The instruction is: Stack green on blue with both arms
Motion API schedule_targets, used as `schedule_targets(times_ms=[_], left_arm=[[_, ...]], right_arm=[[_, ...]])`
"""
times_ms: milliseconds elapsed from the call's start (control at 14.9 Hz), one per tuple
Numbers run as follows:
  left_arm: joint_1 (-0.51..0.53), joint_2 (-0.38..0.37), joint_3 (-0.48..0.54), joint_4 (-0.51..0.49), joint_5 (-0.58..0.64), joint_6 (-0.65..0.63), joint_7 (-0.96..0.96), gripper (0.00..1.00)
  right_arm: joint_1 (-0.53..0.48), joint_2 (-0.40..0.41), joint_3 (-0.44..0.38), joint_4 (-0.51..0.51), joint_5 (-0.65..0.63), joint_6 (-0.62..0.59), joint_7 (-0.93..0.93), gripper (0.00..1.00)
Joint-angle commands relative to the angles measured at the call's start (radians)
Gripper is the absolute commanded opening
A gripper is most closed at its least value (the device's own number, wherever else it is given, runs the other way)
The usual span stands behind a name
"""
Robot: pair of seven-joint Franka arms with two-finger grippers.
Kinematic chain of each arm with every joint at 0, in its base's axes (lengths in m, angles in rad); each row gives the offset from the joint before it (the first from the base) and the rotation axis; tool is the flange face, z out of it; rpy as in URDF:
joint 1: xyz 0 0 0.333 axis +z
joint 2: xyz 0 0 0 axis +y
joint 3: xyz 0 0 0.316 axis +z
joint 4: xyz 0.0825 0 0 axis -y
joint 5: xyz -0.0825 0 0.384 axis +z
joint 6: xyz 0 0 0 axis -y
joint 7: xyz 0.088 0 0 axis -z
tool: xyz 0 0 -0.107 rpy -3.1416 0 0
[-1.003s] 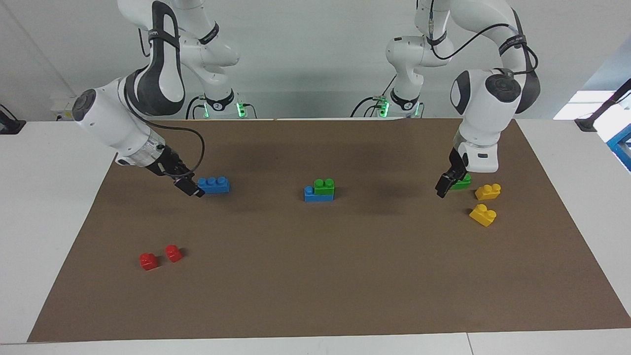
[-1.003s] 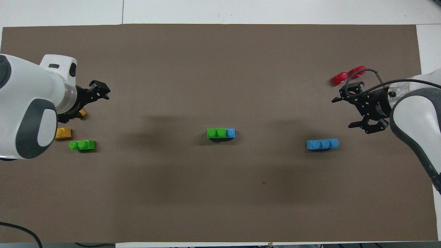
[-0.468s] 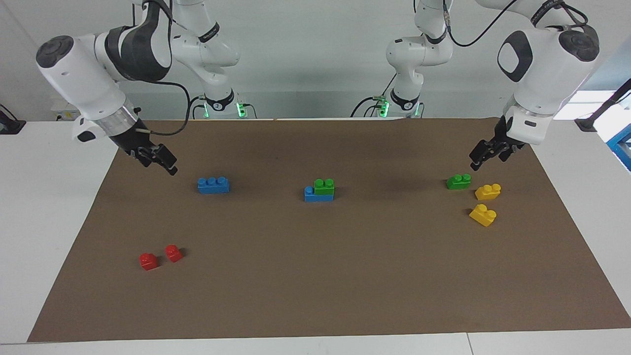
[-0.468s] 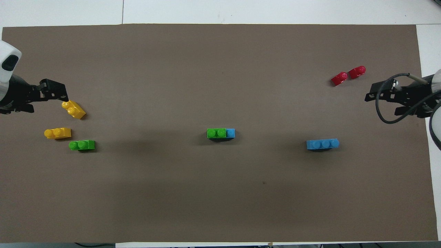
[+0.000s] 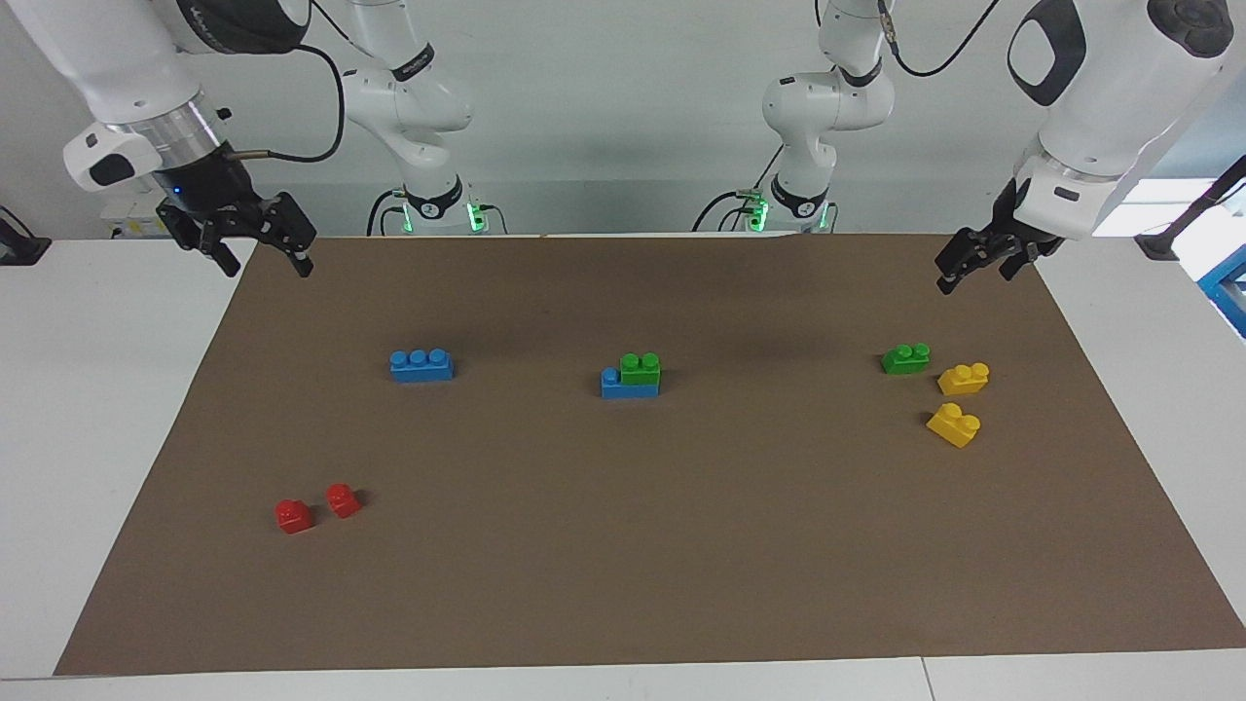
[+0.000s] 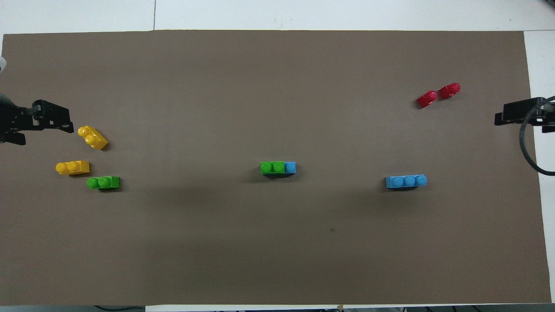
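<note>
A green brick (image 5: pixel 640 368) sits stacked on a blue brick (image 5: pixel 623 387) at the middle of the mat (image 6: pixel 277 167). A second blue brick (image 5: pixel 421 365) lies loose toward the right arm's end, and a second green brick (image 5: pixel 905 358) lies loose toward the left arm's end. My right gripper (image 5: pixel 265 259) hangs open and empty, high over the mat's corner by the right arm's base. Over the other corner, my left gripper (image 5: pixel 973 265) is raised, open and holding nothing, above and apart from the loose green brick.
Two yellow bricks (image 5: pixel 963 378) (image 5: pixel 953 424) lie beside the loose green brick, farther from the robots. Two small red bricks (image 5: pixel 294 515) (image 5: pixel 342 499) lie toward the right arm's end, farther out than the loose blue brick. White table (image 5: pixel 97 409) surrounds the brown mat.
Both grippers have lifted and drawn back toward the mat's corners, the left one away from the loose green brick, the right one away from the loose blue brick. No brick has moved.
</note>
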Motion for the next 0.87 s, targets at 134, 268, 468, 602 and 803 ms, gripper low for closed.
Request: schedule_targets(times_ms=[134,268,468,602,803], left_arm=[[0.001,0.006,0.001,0.06,-0.012,-0.061,0.029,1.0],[0.01,0.006,-0.005,0.074,-0.014,-0.082,0.029,1.0],[0.077,-0.004,-0.065,0.066,-0.011,-0.064,0.03,1.0],[0.119,-0.009,-0.102,0.068,-0.011,-0.073,0.03,1.0],[0.123,-0.039,-0.11,0.068,-0.008,-0.084,0.032,1.0]], right_arm=[[-0.016,-0.01,0.009,0.006,-0.054,-0.033,-0.032,1.0],[-0.014,-0.011,0.011,0.006,-0.092,-0.022,-0.032,1.0],[-0.001,-0.012,0.017,0.001,-0.106,-0.013,-0.031,1.0],[0.027,-0.018,0.021,-0.014,-0.106,0.003,-0.029,1.0],[0.046,-0.038,0.021,-0.043,-0.105,0.004,-0.017,1.0]])
